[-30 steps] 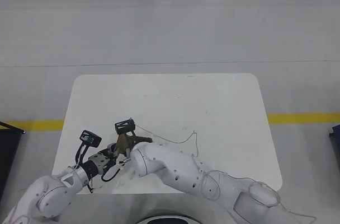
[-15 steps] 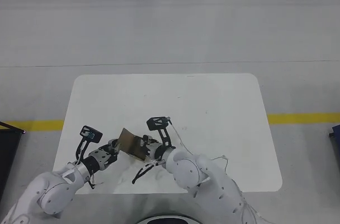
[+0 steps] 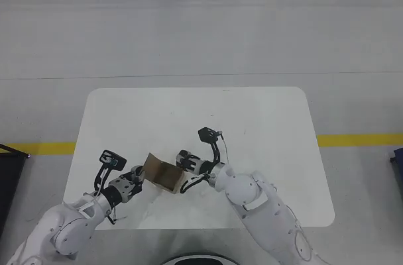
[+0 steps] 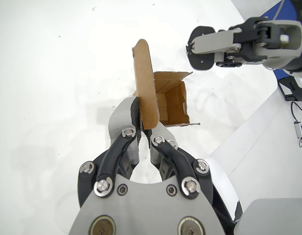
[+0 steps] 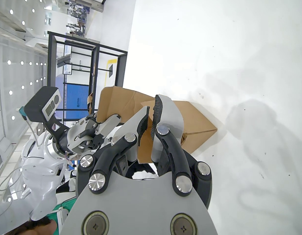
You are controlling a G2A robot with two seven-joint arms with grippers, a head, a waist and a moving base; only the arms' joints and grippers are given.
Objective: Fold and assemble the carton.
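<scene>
Carton assembly, two-armed robot. A small brown corrugated-cardboard carton (image 3: 163, 173) rests on the white, round-cornered desk (image 3: 254, 119). It sits toward the robot's side of the desk and left of its middle, between the two hands.

In the left wrist view the carton (image 4: 170, 103) is partly erected. Its mouth is open, the inner walls are visible, and one long flap stands up from the edge nearest that camera. The left hand (image 4: 144, 121) is clamped on the lower end of this flap, one finger on each face of the cardboard. In the top view the left hand (image 3: 136, 177) meets the carton's left side.

The right hand (image 5: 152, 113) is just beside the opposite side of the carton (image 5: 197, 123). Its fingers are drawn almost together, with only a thin slit between the pads and nothing held. Seen from the left wrist, the right hand (image 4: 197, 52) hangs close to the far corner of the open mouth without touching it.
</scene>
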